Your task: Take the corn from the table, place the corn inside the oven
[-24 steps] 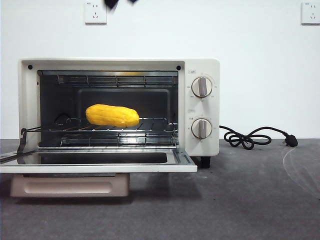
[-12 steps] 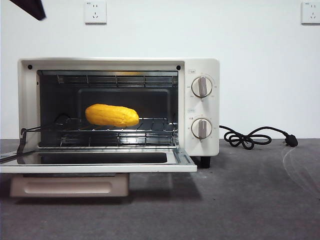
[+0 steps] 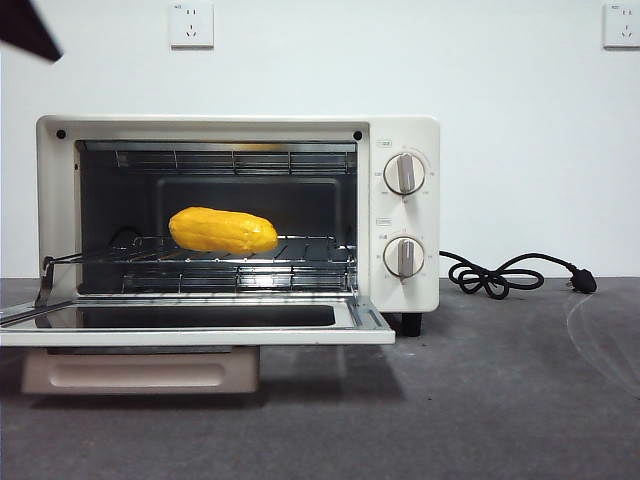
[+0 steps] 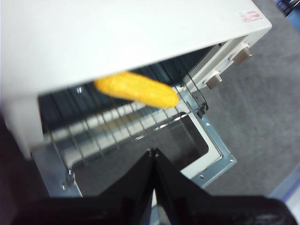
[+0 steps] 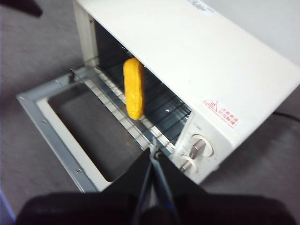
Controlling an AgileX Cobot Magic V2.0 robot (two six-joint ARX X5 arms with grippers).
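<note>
At the far left of the front view a black tip at the top corner is all that shows of an arm; it is the left one. Next comes the cream-white boxy toaster oven (image 3: 238, 215), its dark glass door (image 3: 195, 328) dropped flat toward the camera over the dark grey matte table (image 3: 500, 400). Inside, the glossy yellow-orange oblong corn (image 3: 223, 230) lies on the wire rack (image 3: 300, 252), in the middle of the cavity's width, its long axis running slantwise to the oven's width, right end nearer the open door.

The left gripper (image 4: 153, 154) hangs above and in front of the opening, jaws pressed together on nothing, the corn (image 4: 136, 89) ahead of it and well apart. The right gripper (image 5: 153, 152) hovers over the knob end of the oven, jaws likewise closed and empty, the corn (image 5: 134, 88) off toward the door hinge side. Judged from this, the corn is already placed; neither gripper needs to reach it, and the left one looks the nearer of the two.
</note>
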